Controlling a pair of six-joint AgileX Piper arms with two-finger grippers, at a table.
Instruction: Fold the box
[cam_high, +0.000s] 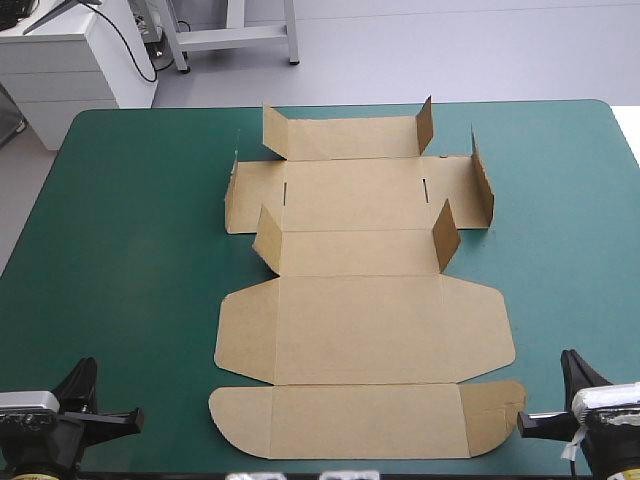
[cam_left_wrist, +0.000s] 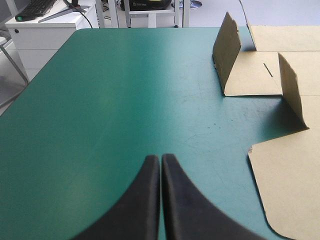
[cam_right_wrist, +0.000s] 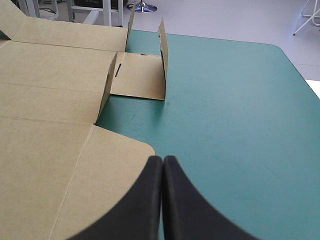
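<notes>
Beside the box's (cam_high: 360, 330) near corners stand left tool (cam_left_wrist: 160, 157), right tool (cam_right_wrist: 163, 159).

One brown box (cam_high: 360, 330), just the one, on one teal-green table (cam_high: 130, 250). On the box I count six raised flaps (cam_high: 445, 235) and two thin slots (cam_high: 425, 190). Two grippers: my left gripper (cam_left_wrist: 160, 157) off the box's near-left corner, my right gripper (cam_right_wrist: 163, 159) off its near-right, with two black fingers (cam_left_wrist: 145, 200) apiece.
</notes>
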